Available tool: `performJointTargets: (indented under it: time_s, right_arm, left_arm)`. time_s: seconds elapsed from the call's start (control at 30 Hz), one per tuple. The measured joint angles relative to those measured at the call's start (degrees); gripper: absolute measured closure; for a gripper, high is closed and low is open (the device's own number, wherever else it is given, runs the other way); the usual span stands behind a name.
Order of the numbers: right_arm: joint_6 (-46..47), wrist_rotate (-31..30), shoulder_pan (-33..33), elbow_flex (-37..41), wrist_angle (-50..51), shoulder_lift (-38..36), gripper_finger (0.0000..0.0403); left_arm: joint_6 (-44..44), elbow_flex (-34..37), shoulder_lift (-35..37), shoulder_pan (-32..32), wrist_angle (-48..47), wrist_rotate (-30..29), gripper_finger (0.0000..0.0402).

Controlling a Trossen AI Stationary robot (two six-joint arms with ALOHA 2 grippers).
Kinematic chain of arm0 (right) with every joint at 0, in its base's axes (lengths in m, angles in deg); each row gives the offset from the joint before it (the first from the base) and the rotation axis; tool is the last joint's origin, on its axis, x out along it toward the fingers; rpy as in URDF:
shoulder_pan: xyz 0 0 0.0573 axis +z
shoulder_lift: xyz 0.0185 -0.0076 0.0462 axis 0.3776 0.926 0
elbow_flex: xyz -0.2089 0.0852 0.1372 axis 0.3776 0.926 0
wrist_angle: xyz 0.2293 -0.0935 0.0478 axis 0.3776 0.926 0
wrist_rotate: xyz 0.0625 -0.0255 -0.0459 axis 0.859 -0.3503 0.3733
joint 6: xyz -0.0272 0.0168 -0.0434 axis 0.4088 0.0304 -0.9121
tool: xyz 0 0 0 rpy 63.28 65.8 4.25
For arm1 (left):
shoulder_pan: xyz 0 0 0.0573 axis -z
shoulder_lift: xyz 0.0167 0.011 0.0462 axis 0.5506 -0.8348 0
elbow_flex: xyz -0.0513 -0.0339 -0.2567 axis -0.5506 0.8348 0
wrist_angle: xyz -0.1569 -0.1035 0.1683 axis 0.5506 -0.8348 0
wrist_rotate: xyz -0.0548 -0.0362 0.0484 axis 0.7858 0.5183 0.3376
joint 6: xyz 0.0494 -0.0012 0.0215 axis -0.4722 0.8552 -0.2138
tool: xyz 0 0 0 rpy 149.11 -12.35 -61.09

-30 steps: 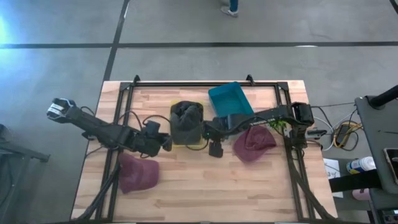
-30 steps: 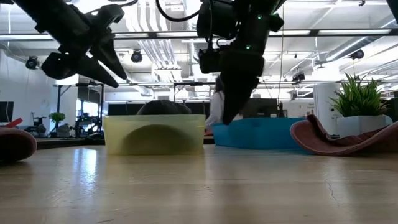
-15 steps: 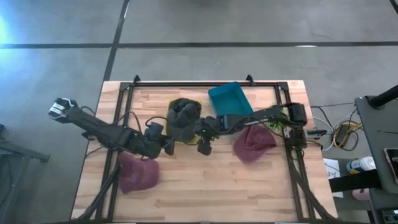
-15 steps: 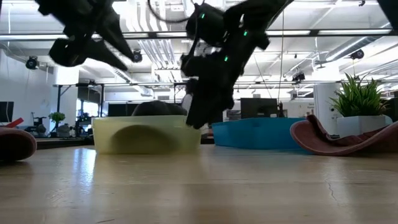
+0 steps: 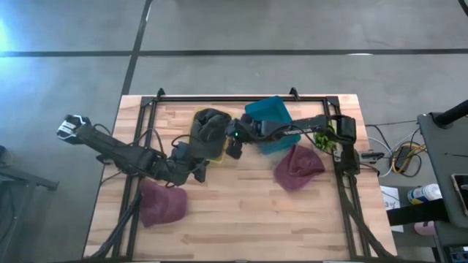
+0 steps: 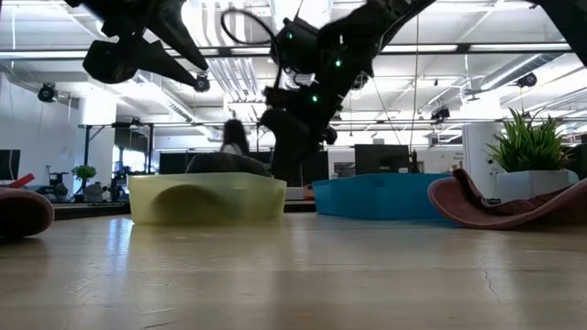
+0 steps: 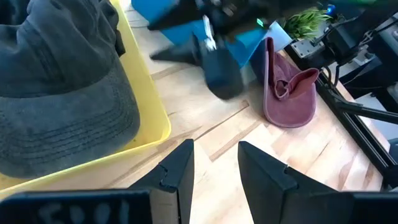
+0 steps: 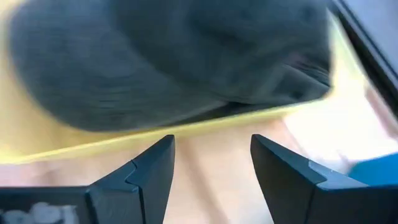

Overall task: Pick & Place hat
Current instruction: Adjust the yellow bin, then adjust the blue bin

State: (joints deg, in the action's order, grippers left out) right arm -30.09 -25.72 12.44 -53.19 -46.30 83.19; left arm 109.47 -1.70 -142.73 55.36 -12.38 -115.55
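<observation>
Grey hat (image 5: 210,126): seated in yellow bin (image 6: 207,197) on tabletop (image 5: 241,219), beside blue bin (image 5: 272,117) | Right pincer (image 5: 232,148): released, empty, just beside yellow bin | Left pincer (image 5: 199,173): released, empty, near the bin's other side | Maroon hats: one (image 5: 297,166) near right arm, one (image 5: 161,204) near left arm

From overhead I see the tray (image 5: 217,152) near the table's (image 5: 241,219) middle toward its far edge, with a hat (image 5: 208,128) lying in it. Just right of it sits the bin (image 5: 272,117). A second hat (image 5: 297,166) lies nearer me, right of the bin, and a third hat (image 5: 162,203) sits at the near left. A potted plant (image 5: 323,142) stands by the right edge.
</observation>
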Motion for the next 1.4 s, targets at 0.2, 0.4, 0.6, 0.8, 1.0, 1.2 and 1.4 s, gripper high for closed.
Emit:
performJointTargets:
  time_s: [0.2, 0.4, 0.6, 0.8, 1.0, 1.2, 1.4]
  right_arm:
    - [-1.73, 0.47, -5.3, 0.04, 0.5, 0.63, 0.0197]
    - [-5.65, 2.05, -6.26, -0.5, 4.06, -3.47, 0.0197]
    - [-7.06, 7.45, -3.57, -0.44, 19.17, -8.34, 0.0197]
    - [-7.69, 7.34, 2.96, 0.84, 30.04, -10.8, 0.0197]
    - [-4.96, -2.26, 8.22, 3.08, 30.44, -11.04, 0.0197]
    - [4.49, -7.32, 9.38, 3.37, 34.99, -10.95, 0.0197]
    - [13.68, -4.49, 9.51, 3.61, 39.94, -10.93, 0.0197]
  left_arm:
    - [-0.04, 0.0, 0.0, 0.0, -0.01, 0.03, 0.0284]
    - [-0.77, 0.0, 0.0, -0.17, 0.0, 0.04, 0.0284]
    - [-1.69, 0.02, 0.0, -1.58, 0.18, 0.04, 0.0284]
    - [-7.67, 0.07, 0.0, -3.42, 4.45, 0.22, 0.0284]
    - [-10.48, 0.07, 0.0, -3.96, 7.47, 0.28, 0.0284]
    - [-8.56, 0.07, 0.0, -3.96, 7.54, 2.03, 0.0284]
    - [-7.88, 0.07, 0.0, -3.93, 9.34, 3.36, 0.0284]
